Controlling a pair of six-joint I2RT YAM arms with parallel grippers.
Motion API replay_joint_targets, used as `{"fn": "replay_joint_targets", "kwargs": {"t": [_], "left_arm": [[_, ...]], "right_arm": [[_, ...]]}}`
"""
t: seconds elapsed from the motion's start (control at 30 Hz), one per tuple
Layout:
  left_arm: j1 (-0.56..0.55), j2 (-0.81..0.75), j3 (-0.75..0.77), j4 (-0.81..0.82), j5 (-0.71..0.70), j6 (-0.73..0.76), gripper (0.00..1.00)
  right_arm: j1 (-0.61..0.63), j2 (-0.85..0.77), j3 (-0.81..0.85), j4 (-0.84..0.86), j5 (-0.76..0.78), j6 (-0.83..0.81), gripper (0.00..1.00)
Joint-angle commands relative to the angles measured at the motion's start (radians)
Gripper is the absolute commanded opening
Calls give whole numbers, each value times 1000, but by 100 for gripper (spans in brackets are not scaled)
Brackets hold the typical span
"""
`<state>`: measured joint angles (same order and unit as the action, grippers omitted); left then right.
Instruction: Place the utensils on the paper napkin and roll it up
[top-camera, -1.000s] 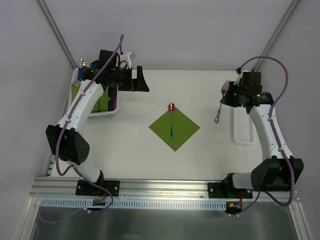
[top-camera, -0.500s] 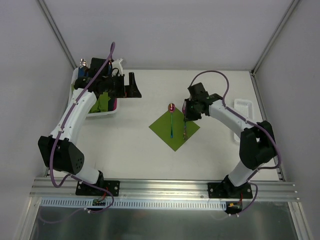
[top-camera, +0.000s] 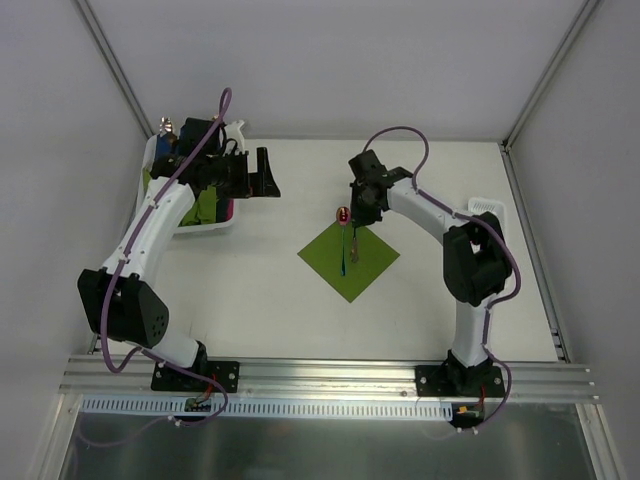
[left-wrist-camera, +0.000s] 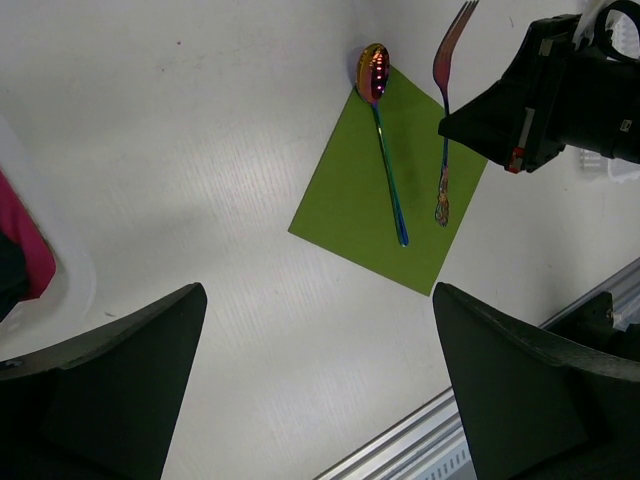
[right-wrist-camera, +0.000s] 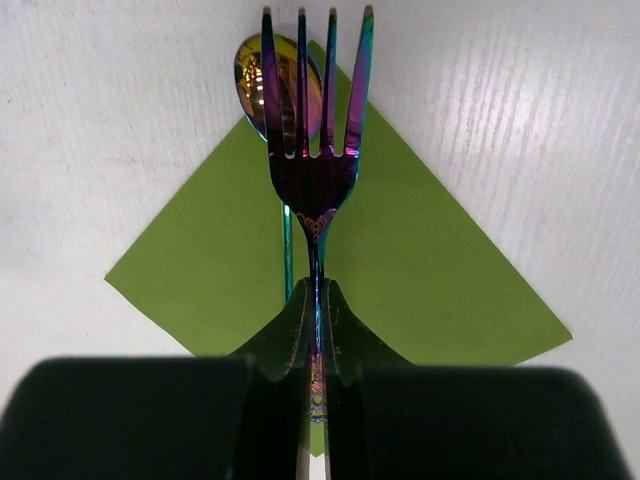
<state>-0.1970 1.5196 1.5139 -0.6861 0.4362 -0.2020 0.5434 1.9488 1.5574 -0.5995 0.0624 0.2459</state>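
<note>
Reaches with the right arm from the right side across to the paper napkin (top-camera: 372, 258), elbow raised and wrist bent down above the far corner of the napkin. Grips a fork (right-wrist-camera: 314, 170) in the right gripper (right-wrist-camera: 315, 312), jaws pressed together on the thin handle, tines pointing away, past the far corner of the napkin. Holds the fork over the napkin, just right of the spoon (right-wrist-camera: 262, 85) and almost parallel with it; cannot tell whether the handle end touches the paper. Shows the spoon lying on the napkin along its diagonal, with the shiny reddish bowl sticking out over the far corner onto the white table (top-camera: 270, 280). Shows the napkin itself flat and unrolled, one corner turned toward the arm bases. Holds the left arm well left of the napkin and farther back, with the left gripper (top-camera: 268, 175) spread wide and carrying nothing, its fingers directed toward the napkin side. Finds, well left of the napkin and partly under the left arm, a white bin (top-camera: 215, 228) with green pieces (top-camera: 207, 205) and something pink (top-camera: 232, 207) inside; cannot tell more, since the arm covers much. Finds, right of the napkin, a flat white tray (top-camera: 487, 205), mostly hidden behind the right arm; cannot tell the contents.
</note>
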Motion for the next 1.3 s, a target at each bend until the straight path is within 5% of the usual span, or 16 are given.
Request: {"fn": "replay_joint_targets", "kwargs": {"t": [0.0,1.27], "left_arm": [[-5,13,-8,13,-1,-23,99],[11,71,-12,13,88,-27,99]], "right_arm": [[7,35,72,-57,2,12,0],[24,162,121,-75,-50,29,0]]}}
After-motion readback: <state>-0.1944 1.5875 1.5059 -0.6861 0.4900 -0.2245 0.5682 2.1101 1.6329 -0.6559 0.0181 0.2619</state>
